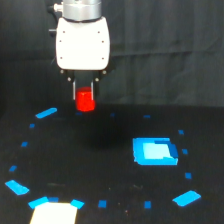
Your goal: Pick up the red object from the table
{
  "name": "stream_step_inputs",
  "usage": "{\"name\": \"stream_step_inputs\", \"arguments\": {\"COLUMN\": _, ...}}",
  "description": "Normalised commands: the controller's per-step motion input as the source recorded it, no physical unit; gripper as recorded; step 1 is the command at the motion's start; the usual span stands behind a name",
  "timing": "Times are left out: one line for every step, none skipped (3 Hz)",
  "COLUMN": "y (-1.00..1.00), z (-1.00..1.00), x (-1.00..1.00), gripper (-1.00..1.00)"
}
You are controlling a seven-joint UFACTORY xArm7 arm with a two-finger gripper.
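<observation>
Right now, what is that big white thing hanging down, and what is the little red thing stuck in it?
The white thing is the end of a robot arm. At its bottom is a gripper, two thin fingers that pinch like tongs. They are closed on the red object, a small stubby block, which appears lifted above the table. The table is black with blue tape marks scattered around and one bigger blue square patch. There is only one picture, taken by a camera standing off the arm, looking at the whole scene.
</observation>
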Motion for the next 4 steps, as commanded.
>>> {"name": "stream_step_inputs", "arguments": {"y": -0.1, "z": 0.29, "x": -0.03, "gripper": -0.89}}
{"name": "stream_step_inputs", "arguments": {"y": -0.14, "z": 0.87, "x": 0.29, "gripper": -1.0}}
{"name": "stream_step_inputs", "arguments": {"y": 0.11, "z": 0.08, "x": 0.11, "gripper": -0.99}}
{"name": "stream_step_inputs", "arguments": {"y": 0.25, "z": -0.12, "x": 0.05, "gripper": -1.0}}
